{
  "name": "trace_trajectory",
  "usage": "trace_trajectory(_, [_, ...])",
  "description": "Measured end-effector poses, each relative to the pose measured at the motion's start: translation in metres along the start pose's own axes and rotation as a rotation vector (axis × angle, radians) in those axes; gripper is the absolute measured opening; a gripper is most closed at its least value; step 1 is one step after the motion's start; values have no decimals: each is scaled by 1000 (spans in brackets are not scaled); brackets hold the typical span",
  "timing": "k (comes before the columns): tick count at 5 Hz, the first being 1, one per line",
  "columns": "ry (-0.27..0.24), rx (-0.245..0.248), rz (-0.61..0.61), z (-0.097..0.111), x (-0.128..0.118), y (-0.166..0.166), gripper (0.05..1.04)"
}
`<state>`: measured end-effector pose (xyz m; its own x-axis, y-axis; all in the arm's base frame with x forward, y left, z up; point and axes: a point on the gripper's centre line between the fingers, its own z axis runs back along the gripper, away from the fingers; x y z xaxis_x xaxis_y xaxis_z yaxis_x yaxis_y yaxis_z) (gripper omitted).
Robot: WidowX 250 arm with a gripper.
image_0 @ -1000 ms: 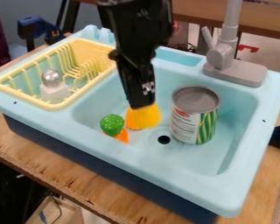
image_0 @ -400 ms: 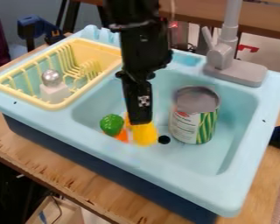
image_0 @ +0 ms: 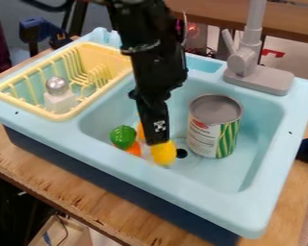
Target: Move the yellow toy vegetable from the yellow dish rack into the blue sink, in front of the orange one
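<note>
Gripper (image_0: 159, 143), one, hung nearly upright from the upper edge into the single sink basin (image_0: 256, 139), its tip against one yellow toy piece (image_0: 163, 154); whether it pinched this piece could not be told. Just left lay one green toy pepper (image_0: 123, 137) and orange parts (image_0: 134, 149), number uncertain. One can (image_0: 213, 127) stood upright to the right, near one drain hole (image_0: 181, 153). One yellow dish rack (image_0: 70, 115) held one silver-topped object (image_0: 58, 96); one grey faucet (image_0: 250, 62) rose behind.
</note>
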<state>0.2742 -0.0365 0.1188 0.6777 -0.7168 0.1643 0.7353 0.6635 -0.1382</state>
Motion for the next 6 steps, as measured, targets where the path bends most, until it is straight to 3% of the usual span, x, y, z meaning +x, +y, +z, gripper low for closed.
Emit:
trace_trajectory(2, [36,-21,16,-10,-10,-5,391])
trace_trajectory(3, [39,-18,62,-5,-11,-7,694])
trace_trajectory(4, [-27,55,121,31,0,-4,966])
trace_trajectory(5, [-92,114,151,66,7,-2,1004])
trace_trajectory(6, [-78,228,231,96,0,6,1001])
